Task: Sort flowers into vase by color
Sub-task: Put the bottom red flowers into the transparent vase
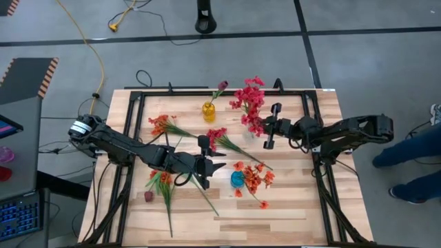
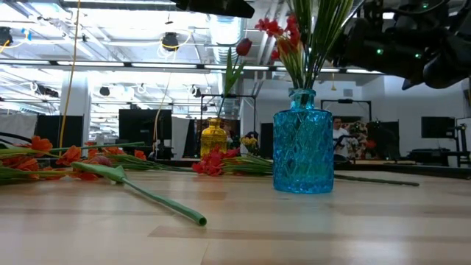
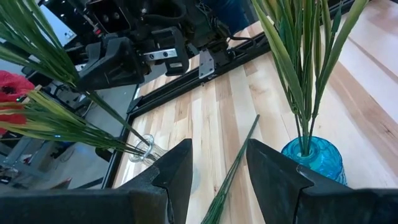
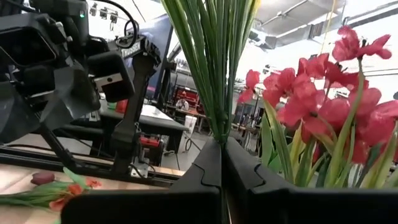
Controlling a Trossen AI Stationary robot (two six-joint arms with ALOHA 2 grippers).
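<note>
A clear vase (image 3: 146, 149) near the table's far right holds crimson-pink sprays (image 1: 251, 103). My right gripper (image 1: 270, 127) sits just right of it, shut on green stems. The blue vase (image 1: 238, 179) holds orange-red blooms (image 1: 256, 178). The yellow vase (image 1: 208, 110) holds a maroon tulip (image 1: 222, 86). One pink spray (image 1: 217, 136) lies flat mid-table. My left gripper (image 1: 219, 165) is open, left of the blue vase, hovering over a green stem (image 3: 233, 171) on the table. Two orange-red sprays (image 1: 162, 125) (image 1: 162, 180) and a maroon bud (image 1: 148, 196) lie on the table's left. My right gripper pinches a bundle of green stems (image 4: 217, 118) between its two fingers (image 4: 199, 168), coming level from the table's right and lying across them. The stems rise above the fingers; their blooms are out of the wrist view. Their lower ends seem to sit in the clear vase.
A black metal frame (image 1: 172, 91) runs along the table's far edge and both sides. The near right of the table (image 1: 296, 213) is bare wood. A person's legs (image 1: 413, 158) stand beyond the right edge. Another long stem (image 2: 147, 195) lies near the front.
</note>
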